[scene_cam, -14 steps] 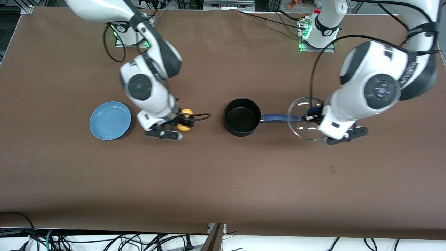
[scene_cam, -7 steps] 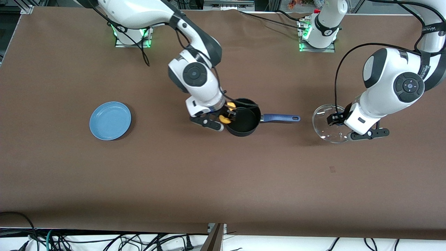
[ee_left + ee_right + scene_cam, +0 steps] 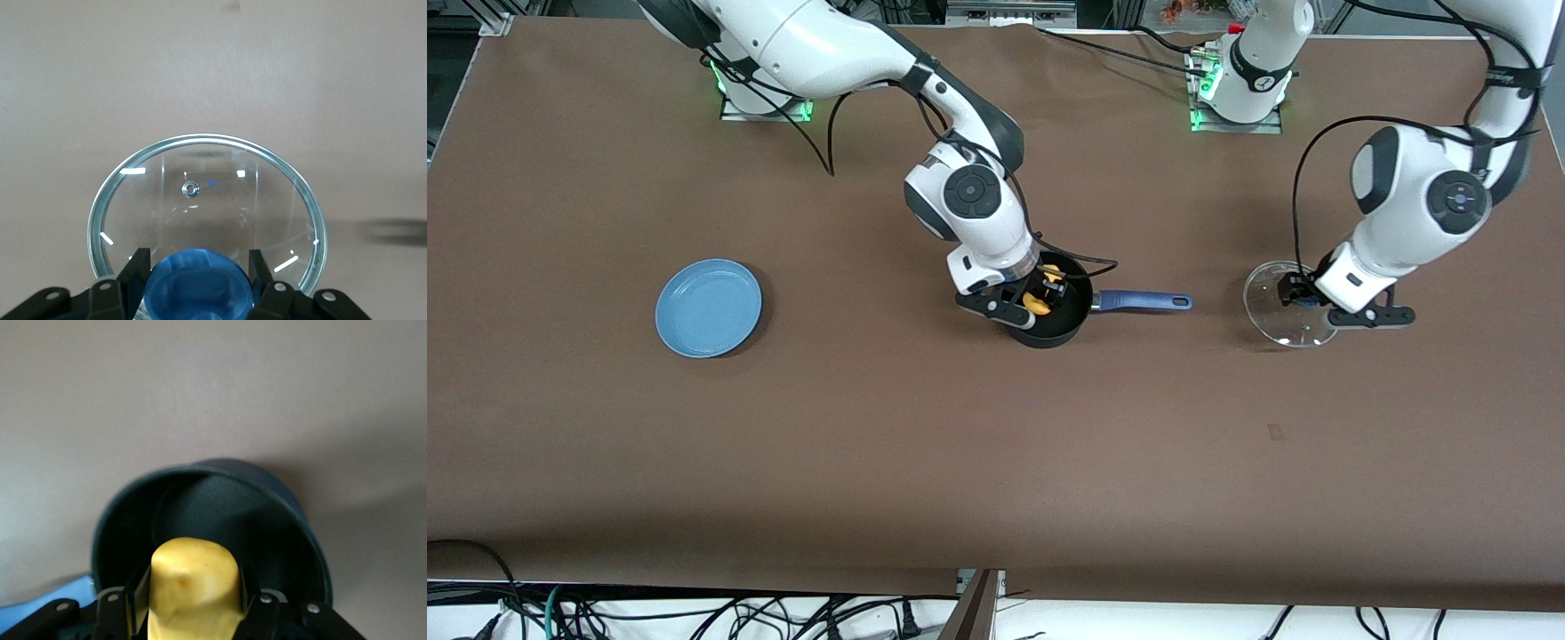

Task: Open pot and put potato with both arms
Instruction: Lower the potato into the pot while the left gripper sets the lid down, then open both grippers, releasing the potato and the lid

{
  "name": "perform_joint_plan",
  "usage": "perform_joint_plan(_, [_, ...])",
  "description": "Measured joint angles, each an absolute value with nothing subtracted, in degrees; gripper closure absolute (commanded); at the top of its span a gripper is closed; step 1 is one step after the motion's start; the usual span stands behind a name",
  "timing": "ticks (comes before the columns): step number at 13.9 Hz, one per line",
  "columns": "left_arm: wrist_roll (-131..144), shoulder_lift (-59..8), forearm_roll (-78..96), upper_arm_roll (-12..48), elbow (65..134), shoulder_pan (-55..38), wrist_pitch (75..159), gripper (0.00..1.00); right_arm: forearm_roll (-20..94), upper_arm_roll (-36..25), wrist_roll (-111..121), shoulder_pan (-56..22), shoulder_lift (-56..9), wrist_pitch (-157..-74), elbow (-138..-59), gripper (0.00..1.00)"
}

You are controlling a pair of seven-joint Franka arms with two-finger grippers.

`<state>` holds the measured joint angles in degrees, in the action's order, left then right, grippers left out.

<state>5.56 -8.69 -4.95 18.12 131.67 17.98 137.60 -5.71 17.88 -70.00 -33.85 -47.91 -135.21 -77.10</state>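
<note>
The black pot (image 3: 1065,330) stands open mid-table, its blue handle (image 3: 1143,301) pointing toward the left arm's end. My right gripper (image 3: 1044,289) is shut on the yellow potato (image 3: 1040,302) and holds it over the pot's mouth; the right wrist view shows the potato (image 3: 192,587) between the fingers above the pot (image 3: 280,513). My left gripper (image 3: 1300,295) is shut on the blue knob (image 3: 200,285) of the glass lid (image 3: 1280,307), which is held above the table past the handle's tip. The lid (image 3: 200,187) fills the lower middle of the left wrist view.
A flat light-blue plate (image 3: 709,308) lies toward the right arm's end of the table. The brown table (image 3: 996,444) stretches wide toward the front camera. Black cables hang from both arms.
My right gripper has carried the potato from beside the plate to over the pot. My left gripper has moved the lid away from the handle and lowered it toward the table.
</note>
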Motion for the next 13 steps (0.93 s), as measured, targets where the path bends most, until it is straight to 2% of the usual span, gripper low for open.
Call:
perform_joint_plan(2, [5.55, -9.32, -5.99, 18.10, 134.63, 18.29, 141.09, 0.43, -6.99, 17.87, -70.00, -34.64, -49.06, -135.33, -77.06, 0.65])
perform_joint_plan(3, [5.55, -10.07, -6.34, 18.10, 135.23, 18.50, 142.69, 0.36, -7.57, 17.86, -70.00, -34.86, -49.50, -135.37, -77.06, 0.59])
perform_joint_plan(4, [5.53, -11.27, -6.81, 18.10, 135.49, 18.70, 144.54, 0.25, -7.86, 17.86, -70.00, -35.03, -49.88, -135.40, -77.05, 0.42])
perform_joint_plan(5, [5.49, -12.76, -7.80, 18.08, 135.52, 18.87, 146.42, 0.06, -7.99, 17.85, -70.00, -35.13, -50.15, -135.42, -77.05, 0.05])
perform_joint_plan(6, [5.50, -14.17, -9.29, 18.05, 135.46, 19.01, 147.72, 0.01, -8.04, 17.80, -70.00, -35.15, -50.26, -135.44, -77.04, 0.00])
perform_joint_plan(9, [5.54, -15.40, -11.12, 18.00, 133.53, 19.60, 148.15, 0.00, -8.06, 17.09, -70.00, -35.12, -50.24, -135.27, -76.38, 0.00])
perform_joint_plan(11, [5.50, -14.81, -11.19, 18.01, 130.18, 19.67, 144.64, 0.00, -8.14, 16.50, -69.98, -34.98, -49.69, -132.68, -75.06, 0.00])
perform_joint_plan(13, [5.49, -13.19, -11.21, 18.05, 126.26, 19.69, 139.26, 0.00, -8.45, 16.25, -69.55, -34.46, -48.62, -126.79, -71.65, 0.00])
